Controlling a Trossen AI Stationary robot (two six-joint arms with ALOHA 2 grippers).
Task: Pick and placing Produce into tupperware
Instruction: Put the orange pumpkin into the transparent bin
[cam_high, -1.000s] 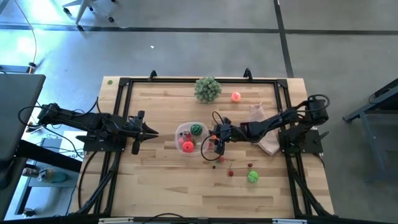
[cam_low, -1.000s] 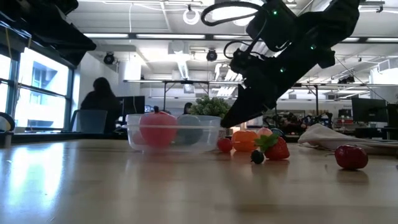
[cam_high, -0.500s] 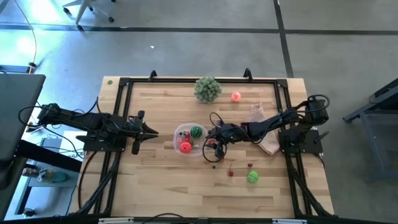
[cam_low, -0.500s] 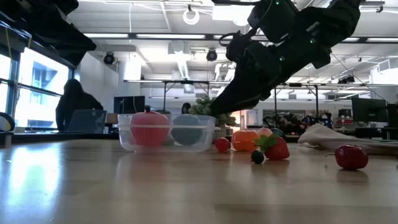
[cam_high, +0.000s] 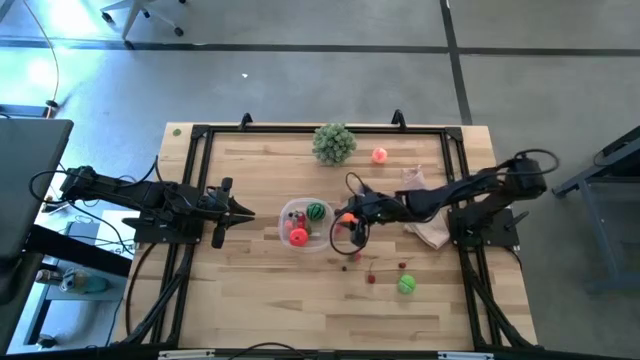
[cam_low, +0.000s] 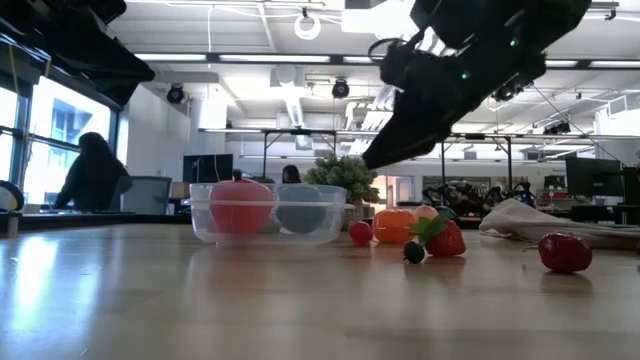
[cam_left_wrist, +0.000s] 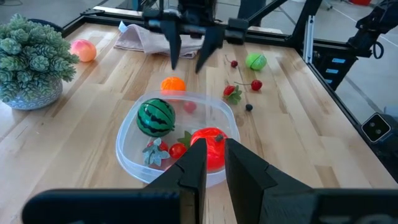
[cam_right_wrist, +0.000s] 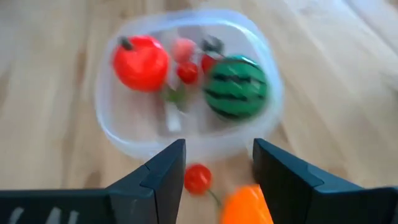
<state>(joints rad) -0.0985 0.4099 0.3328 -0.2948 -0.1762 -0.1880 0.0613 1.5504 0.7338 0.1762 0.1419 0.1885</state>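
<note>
The clear tupperware (cam_high: 287, 224) stands mid-table and holds a striped green ball (cam_right_wrist: 236, 86), a red ball (cam_right_wrist: 140, 62) and small berries. My right gripper (cam_high: 346, 224) hovers open just right of it, above an orange ball (cam_left_wrist: 173, 84) and a red cherry (cam_right_wrist: 198, 178) that lie on the wood; nothing is between its fingers. My left gripper (cam_high: 238, 211) is shut and waits left of the tupperware. A strawberry (cam_low: 445, 238), a dark berry (cam_low: 413, 252), a green ball (cam_high: 407, 285) and a pink ball (cam_high: 379, 155) lie loose on the table.
A bushy pale-green plant (cam_high: 334, 143) stands near the far edge. A pinkish-white bag (cam_high: 430, 232) lies under the right arm at the table's right. A black frame (cam_high: 200, 135) runs along the table edges. Bare wood stretches along the near side.
My right gripper has risen from beside the tupperware's right wall, staying open. Early in that second the tupperware slid slightly toward the table's left edge.
</note>
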